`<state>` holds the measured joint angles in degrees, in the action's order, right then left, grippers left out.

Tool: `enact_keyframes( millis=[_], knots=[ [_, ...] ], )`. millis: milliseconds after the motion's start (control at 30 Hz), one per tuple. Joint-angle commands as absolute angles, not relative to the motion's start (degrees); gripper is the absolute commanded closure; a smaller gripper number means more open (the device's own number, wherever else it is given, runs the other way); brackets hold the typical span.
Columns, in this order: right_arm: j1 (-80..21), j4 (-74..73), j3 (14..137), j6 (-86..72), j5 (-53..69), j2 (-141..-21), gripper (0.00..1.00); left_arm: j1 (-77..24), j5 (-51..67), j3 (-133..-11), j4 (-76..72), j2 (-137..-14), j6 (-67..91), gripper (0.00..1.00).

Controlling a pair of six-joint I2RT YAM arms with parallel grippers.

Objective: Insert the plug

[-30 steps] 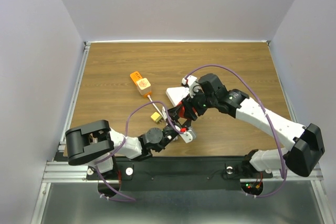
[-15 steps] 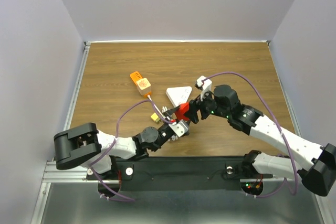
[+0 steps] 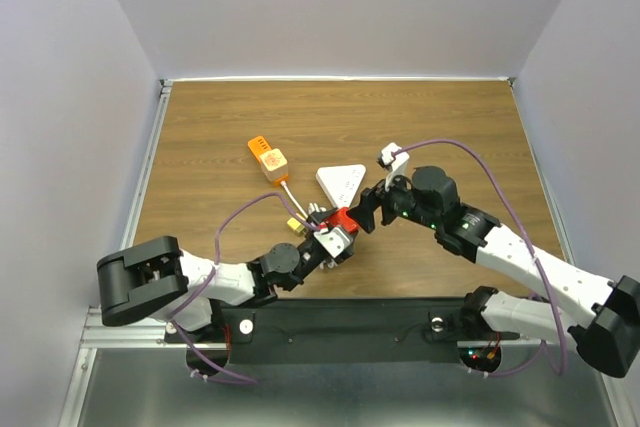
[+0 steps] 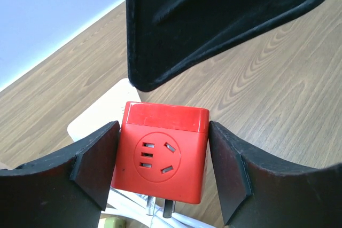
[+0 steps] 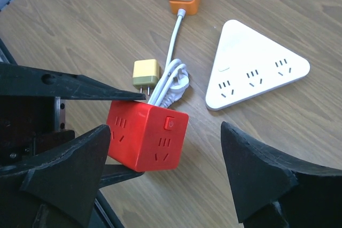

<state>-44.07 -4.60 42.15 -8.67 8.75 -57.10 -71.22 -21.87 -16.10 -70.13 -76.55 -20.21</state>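
Right claw (image 5: 165,132) opened wide; left claw (image 4: 163,150) grips one red cube (image 4: 160,166); one white strip (image 5: 256,73).

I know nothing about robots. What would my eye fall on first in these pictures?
Your eye goes first to the bright red socket cube near the middle of the wooden table, clamped between the black fingers of the left gripper. The right gripper hovers open right beside it. Just beyond lies a white triangular power strip, with an orange-and-white adapter further back.
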Motion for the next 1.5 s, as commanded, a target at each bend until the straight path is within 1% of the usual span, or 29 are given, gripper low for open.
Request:
enact_keyframes(
  millis=[0,233,400,767,1233,1367,1400,1467],
  knots=[
    [-44.2,-0.4,40.8,-11.5,7.4,-59.0,0.11,-71.3,-23.1,-14.8,-79.6,-74.1,-19.4,1.00],
    [-44.2,5.7,36.6,-17.7,7.7,-59.9,0.11,-71.2,-23.6,-10.2,-86.3,-71.4,-21.7,1.00],
    [-44.2,9.8,34.7,-20.4,11.5,-59.1,0.10,-71.2,-21.2,-7.7,-89.4,-67.8,-22.9,1.00],
    [-44.2,20.9,32.0,-26.7,23.2,-61.3,0.10,-71.3,-17.9,-7.5,-89.4,-63.2,-24.2,1.00],
    [-44.2,24.8,31.8,-28.3,27.3,-67.4,0.10,-71.2,-15.7,-9.3,-91.5,-62.5,-26.6,1.00],
    [-44.2,28.0,31.5,-29.4,31.4,-69.4,0.13,-71.3,-15.9,-9.2,-92.7,-63.2,-27.5,1.00],
    [-44.2,29.5,31.4,-30.0,33.3,-69.9,0.19,-71.2,-16.2,-9.1,-93.4,-63.5,-27.8,1.00],
    [-44.2,30.9,31.2,-30.5,35.7,-71.0,0.27,-71.2,-16.8,-8.9,-94.0,-63.5,-28.5,1.00]
  ],
)
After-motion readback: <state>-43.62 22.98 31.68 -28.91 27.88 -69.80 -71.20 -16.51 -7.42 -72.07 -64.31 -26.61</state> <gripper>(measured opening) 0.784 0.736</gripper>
